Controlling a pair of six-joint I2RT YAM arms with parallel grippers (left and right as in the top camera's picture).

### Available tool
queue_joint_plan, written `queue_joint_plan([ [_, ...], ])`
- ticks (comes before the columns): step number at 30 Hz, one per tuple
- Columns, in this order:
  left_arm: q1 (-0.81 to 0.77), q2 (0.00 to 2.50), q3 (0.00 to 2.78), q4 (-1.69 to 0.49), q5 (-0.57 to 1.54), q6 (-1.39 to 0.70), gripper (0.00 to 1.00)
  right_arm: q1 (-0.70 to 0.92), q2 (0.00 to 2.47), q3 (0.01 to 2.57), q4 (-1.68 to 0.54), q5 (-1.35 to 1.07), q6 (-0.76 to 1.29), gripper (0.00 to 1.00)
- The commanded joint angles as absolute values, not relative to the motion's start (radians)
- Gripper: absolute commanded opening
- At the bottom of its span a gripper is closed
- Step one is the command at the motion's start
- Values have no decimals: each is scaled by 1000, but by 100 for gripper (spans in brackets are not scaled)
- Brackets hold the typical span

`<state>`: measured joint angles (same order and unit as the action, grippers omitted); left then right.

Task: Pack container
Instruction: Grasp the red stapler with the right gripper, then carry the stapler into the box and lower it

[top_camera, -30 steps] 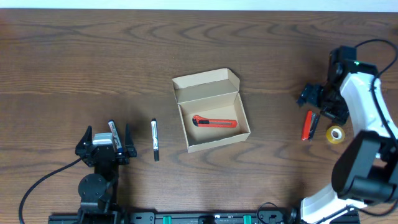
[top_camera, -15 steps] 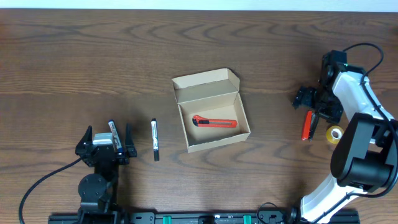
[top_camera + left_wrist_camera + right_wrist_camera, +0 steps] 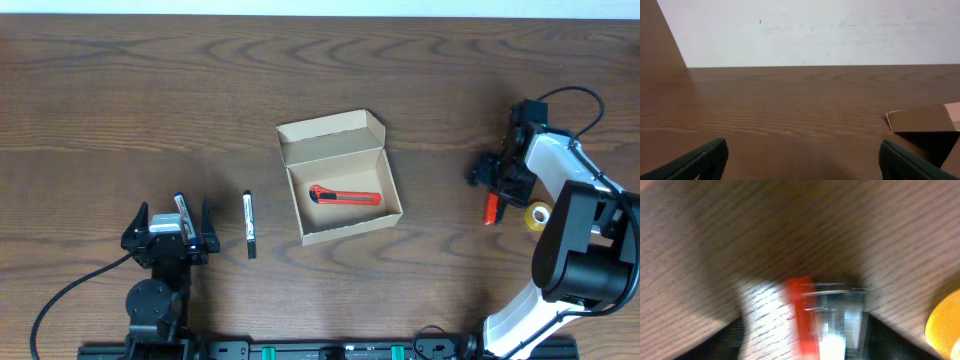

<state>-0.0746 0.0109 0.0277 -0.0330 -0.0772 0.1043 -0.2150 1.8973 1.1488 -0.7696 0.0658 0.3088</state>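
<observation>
Right claw [image 3: 500, 180] hangs over the red stapler [image 3: 491, 208], lying near-to-far; blur hides its grip state; container [image 3: 335, 150] well left; left claw [image 3: 172, 232] wide

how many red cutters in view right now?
1. One red cutter lies inside the open container; a red stapler sits beside the yellow tape roll, partly under the right gripper. More could be hidden beneath the arms.

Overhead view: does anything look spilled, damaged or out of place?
Nothing stands out. The container sits open and slightly skewed, one red cutter flat inside; the pen, red stapler and tape roll lie loose outside it.
</observation>
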Motion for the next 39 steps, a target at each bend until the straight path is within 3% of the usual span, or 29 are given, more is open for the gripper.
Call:
queue_joint_plan([
  [1, -72, 5, 5, -68, -77, 97, 95, -221, 1916, 1110, -776, 96, 306, 23],
  [2, -72, 5, 5, -68, -77, 97, 96, -221, 1916, 1110, -776, 96, 306, 9],
  [3, -72, 5, 5, -68, -77, 97, 95, -221, 1916, 1110, -776, 96, 306, 1],
  [17, -72, 5, 5, -68, -77, 97, 95, -201, 1905, 1113, -755, 14, 244, 1],
  [25, -72, 5, 5, -68, -77, 97, 95, -54, 1671, 1152, -773, -10, 146, 1],
  [32, -72, 5, 5, -68, -76, 97, 95, 209, 1434, 1234, -831, -62, -217, 2],
  [39, -72, 5, 5, -68, -75, 97, 95, 515, 1386, 1312, -1005, -109, -750, 1],
])
